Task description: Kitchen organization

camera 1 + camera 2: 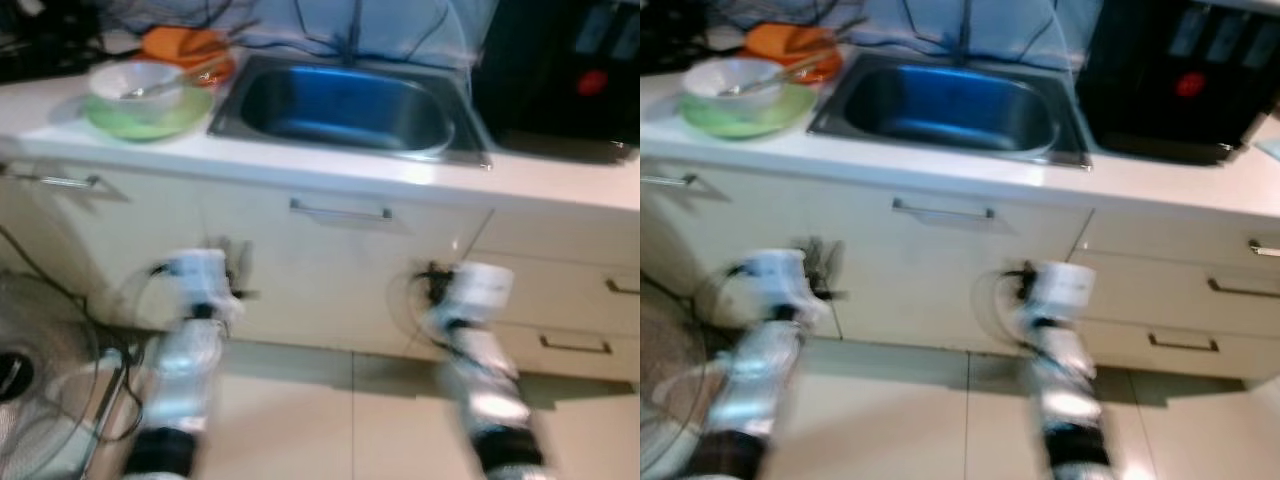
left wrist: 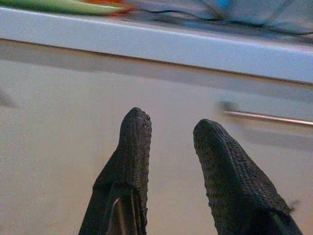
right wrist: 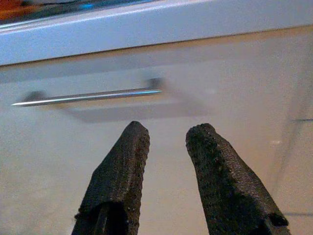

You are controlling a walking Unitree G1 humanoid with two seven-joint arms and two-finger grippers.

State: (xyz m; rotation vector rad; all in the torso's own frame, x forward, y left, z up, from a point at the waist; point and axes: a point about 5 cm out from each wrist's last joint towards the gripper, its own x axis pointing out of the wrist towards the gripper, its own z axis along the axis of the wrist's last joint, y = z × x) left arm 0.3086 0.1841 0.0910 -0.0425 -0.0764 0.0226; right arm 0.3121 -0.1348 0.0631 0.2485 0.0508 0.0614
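- Left gripper (image 2: 168,132) and right gripper (image 3: 166,134): parted, empty, low before sink (image 1: 345,105) cabinet; likely approach posture.
- Bowl (image 1: 135,85) on green plate (image 1: 150,118), left of sink; probably awaiting sorting.

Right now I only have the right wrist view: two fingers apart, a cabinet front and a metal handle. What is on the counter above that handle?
Observer: A steel sink is set into the counter directly above that handle.
Operator: Any dishes near it?
Observer: Yes. On the robot's left of the sink, a white bowl rests in a green dish, with something orange behind them.
Operator: Where is the left gripper?
Observer: The left gripper has its fingers apart and holds nothing. It faces the cabinet front to the left of that handle, below the counter edge.
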